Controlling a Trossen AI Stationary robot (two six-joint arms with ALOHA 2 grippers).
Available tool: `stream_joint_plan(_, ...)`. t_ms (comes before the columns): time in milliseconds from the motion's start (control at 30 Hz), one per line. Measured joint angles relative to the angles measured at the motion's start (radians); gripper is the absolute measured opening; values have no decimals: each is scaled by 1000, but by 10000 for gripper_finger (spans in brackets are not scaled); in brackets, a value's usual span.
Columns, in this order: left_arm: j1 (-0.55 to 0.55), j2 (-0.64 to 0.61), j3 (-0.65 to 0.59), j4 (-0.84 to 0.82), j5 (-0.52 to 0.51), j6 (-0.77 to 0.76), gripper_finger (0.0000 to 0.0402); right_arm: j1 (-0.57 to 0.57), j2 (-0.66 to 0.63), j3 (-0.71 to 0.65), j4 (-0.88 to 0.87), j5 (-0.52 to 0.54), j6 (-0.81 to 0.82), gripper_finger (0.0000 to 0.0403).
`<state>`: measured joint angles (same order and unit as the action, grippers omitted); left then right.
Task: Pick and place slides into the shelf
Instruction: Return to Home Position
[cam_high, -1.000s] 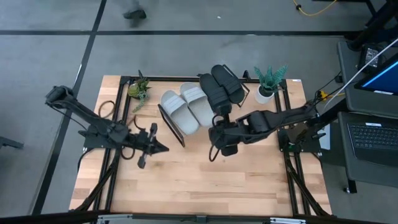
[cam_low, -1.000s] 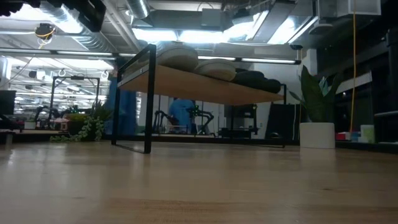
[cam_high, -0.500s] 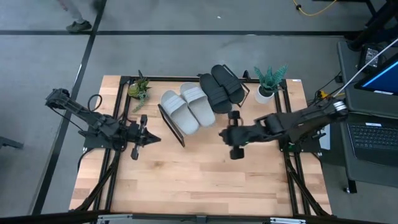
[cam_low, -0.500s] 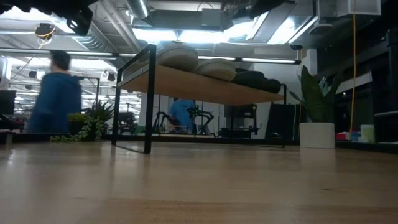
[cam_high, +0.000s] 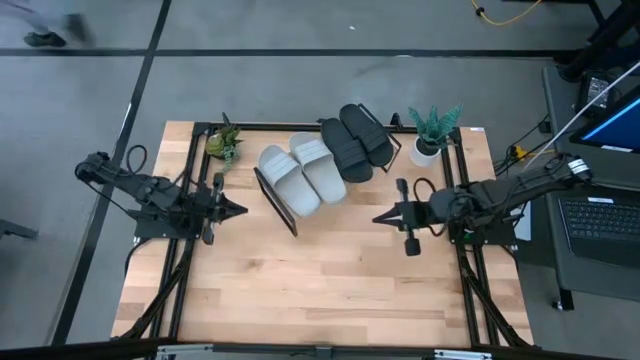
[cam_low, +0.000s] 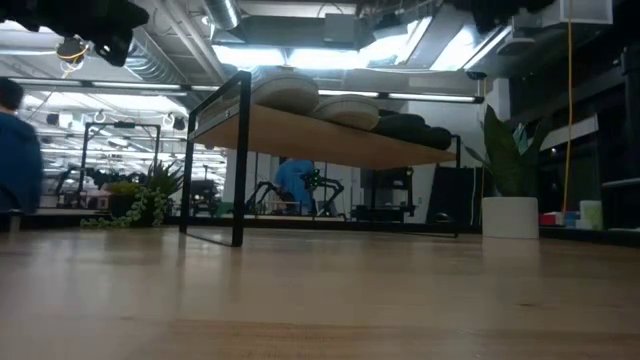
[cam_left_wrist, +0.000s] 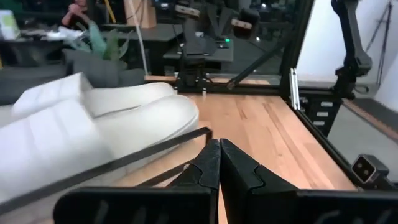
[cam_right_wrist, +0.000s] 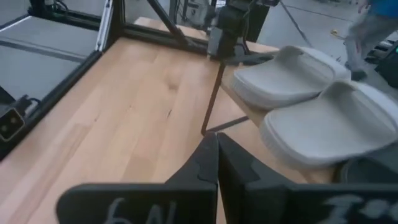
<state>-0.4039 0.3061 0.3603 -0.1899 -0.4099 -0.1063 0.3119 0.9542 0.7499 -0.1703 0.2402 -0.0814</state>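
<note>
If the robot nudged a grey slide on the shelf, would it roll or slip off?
Probably no rolling: the grey slide lies flat, sole down. It might slip, since the shelf board looks tilted. It looks thick and puffy, so likely light.

Matte-black jointed arms (cam_high: 140, 190), looping black cables (cam_high: 133, 156), tapered dark left claw (cam_high: 240, 210) and right claw (cam_high: 378, 218)

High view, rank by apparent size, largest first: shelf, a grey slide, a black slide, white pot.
1. shelf
2. grey slide and black slide: these look about alike, so they are not ranked against each other
3. white pot
</note>
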Motion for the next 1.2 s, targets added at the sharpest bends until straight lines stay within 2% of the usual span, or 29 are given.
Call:
stream_joint_plan(333,45,-118,-86,14,26,35,0,-1,-82,-244,291,-107,-13,2)
stream_joint_plan(467,65,-138,-165,126,111,73,0,-5,-80,-308,399,-115,-20,2)
stream_joint_plan(600,94,-155,-242,214,140,89,0,-23,-80,-360,497,-186,11,1)
stream_joint_plan(767,139,-173,-281,213,151,67,0,-47,-79,-379,513,-211,21,1)
stream_joint_plan(833,162,-178,-281,217,201,78,0,-64,-79,-379,514,-226,-2,1)
stream_joint_plan(933,201,-178,-281,238,281,91,0,-109,-83,-379,520,-289,-25,2)
stream_joint_plan(1200,311,-178,-281,236,365,90,0,-272,-104,-379,520,-455,-33,2)
